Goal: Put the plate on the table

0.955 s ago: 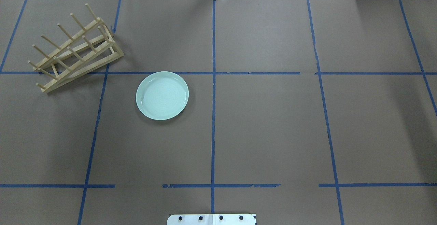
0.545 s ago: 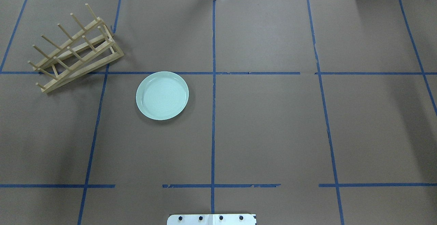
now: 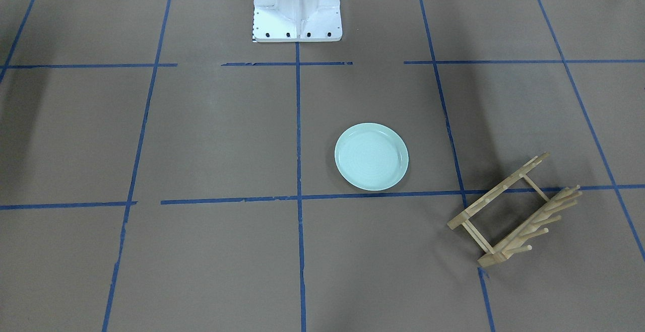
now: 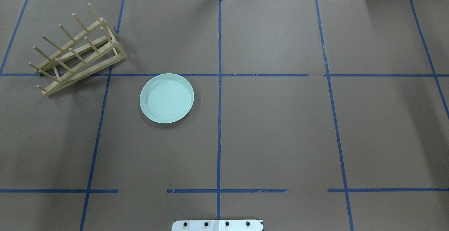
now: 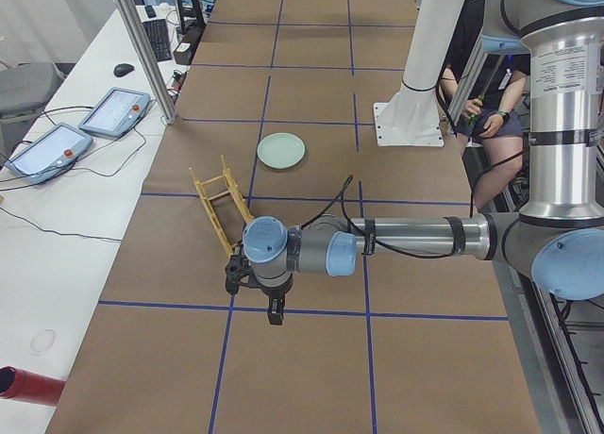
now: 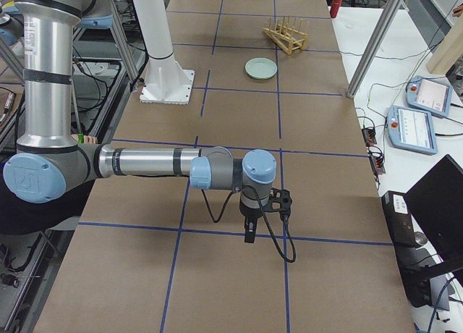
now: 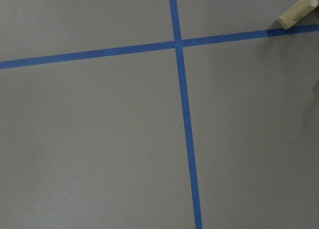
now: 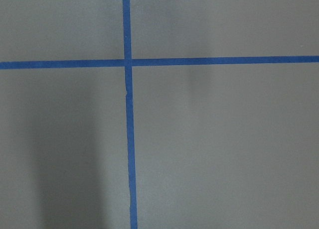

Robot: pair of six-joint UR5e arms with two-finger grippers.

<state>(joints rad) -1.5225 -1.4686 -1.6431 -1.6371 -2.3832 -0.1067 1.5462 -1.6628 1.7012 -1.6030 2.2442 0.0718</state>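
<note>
Mint-green round glossy plate (image 4: 166, 98) lies flat on brown paper counter (image 4: 273, 129), frame left-centre | placement looks done, nothing left | left hand (image 5: 273, 313), right hand (image 6: 249, 234) far from it: cannot tell whether released or clenched

Plate (image 4: 167, 98): round, shallow, pale mint-green, glossy, with a raised rim and faint concentric rings. It lies flat and right side up on the bench (image 4: 280, 136), in the robot's left half, its far rim at a crosswise blue line. Bench: flat brown paper-like surface, ruled into large rectangles in blue.
</note>
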